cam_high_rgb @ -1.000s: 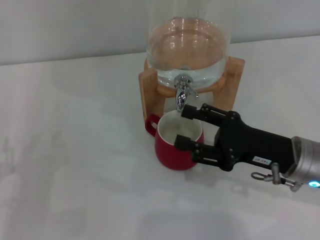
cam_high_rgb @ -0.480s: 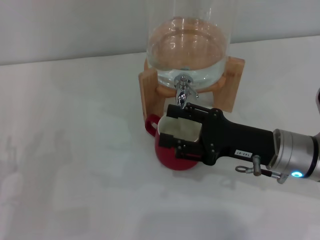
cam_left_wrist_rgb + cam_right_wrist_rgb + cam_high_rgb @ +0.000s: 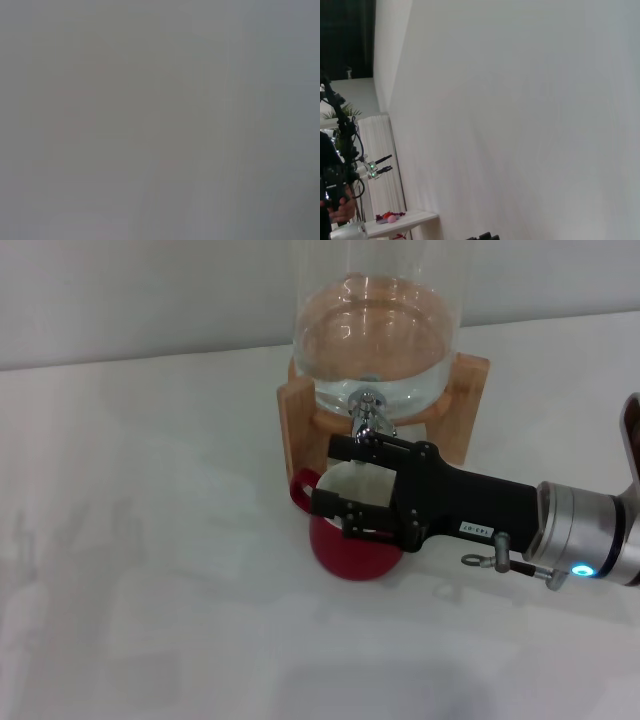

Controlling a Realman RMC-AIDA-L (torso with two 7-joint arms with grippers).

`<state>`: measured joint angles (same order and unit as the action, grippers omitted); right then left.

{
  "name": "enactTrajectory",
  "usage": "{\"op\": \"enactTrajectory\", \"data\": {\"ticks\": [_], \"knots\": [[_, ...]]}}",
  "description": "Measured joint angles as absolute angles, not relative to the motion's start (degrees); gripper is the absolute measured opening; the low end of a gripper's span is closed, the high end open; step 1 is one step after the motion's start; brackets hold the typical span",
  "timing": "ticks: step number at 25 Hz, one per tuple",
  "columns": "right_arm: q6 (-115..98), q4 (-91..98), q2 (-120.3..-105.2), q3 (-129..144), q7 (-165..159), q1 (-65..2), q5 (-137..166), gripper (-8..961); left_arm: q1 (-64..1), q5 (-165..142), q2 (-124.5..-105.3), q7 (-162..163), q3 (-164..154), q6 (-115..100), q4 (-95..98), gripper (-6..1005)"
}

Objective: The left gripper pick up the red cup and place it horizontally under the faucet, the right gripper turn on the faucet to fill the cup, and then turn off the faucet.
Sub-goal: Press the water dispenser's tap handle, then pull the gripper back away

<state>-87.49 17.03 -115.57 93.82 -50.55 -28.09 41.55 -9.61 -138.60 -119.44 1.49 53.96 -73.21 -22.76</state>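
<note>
One arm is at work in our head view: the right gripper (image 3: 345, 480) reaches in from the right, low over the white table (image 3: 150, 570), its two black fingers (image 3: 345, 508) spread wide over the red cup (image 3: 350, 555). Our far finger crosses in front of the faucet (image 3: 366, 422), close enough that we cannot tell whether it touches the spout; our near finger crosses the cup's near rim. Nothing is clamped between them.

The cup stands upright on the table, right below the faucet, with its small handle pointing left. Part of its mouth is covered by our gripper, but we can see its white inside between the fingers.

Just behind the cup rises the wooden stand (image 3: 300, 430), carrying a glass jar (image 3: 375, 330) with water in it. The stand's left leg sits just beyond the cup's handle, so room is tight on the far side. To the left and on the near side the table lies open.

Our left gripper is not in the head view, and the left wrist view shows only flat grey.
</note>
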Motion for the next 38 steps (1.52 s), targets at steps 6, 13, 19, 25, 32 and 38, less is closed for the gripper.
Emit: {"op": "enactTrajectory", "data": {"ticks": [6, 13, 19, 25, 32, 38], "knots": [[-86.9, 17.1, -115.51, 93.6, -50.5, -28.2, 41.5, 750, -9.8, -138.6, -119.44, 1.5, 54.0, -73.2, -22.8, 458], [-86.1, 17.4, -115.33, 93.4, -50.5, -28.3, 41.4, 750, -10.0, -138.6, -119.35, 1.5, 54.0, -72.6, -22.8, 457], [-85.4, 18.1, -115.28, 93.4, -50.5, -28.3, 41.4, 750, -10.3, -138.6, -119.35, 1.5, 54.0, -72.5, -22.8, 457], [-85.2, 18.5, -115.2, 93.4, -50.5, -28.3, 41.4, 750, -10.3, -138.5, -119.35, 1.5, 54.0, -72.4, -22.8, 457], [-85.1, 18.5, -115.12, 93.4, -50.5, -27.9, 41.4, 751, -10.4, -138.5, -119.36, 1.5, 54.0, -72.4, -22.8, 457], [-85.1, 18.6, -115.0, 93.1, -50.5, -27.3, 41.4, 750, -10.4, -138.4, -119.36, 1.5, 54.0, -72.4, -22.8, 457]]}}
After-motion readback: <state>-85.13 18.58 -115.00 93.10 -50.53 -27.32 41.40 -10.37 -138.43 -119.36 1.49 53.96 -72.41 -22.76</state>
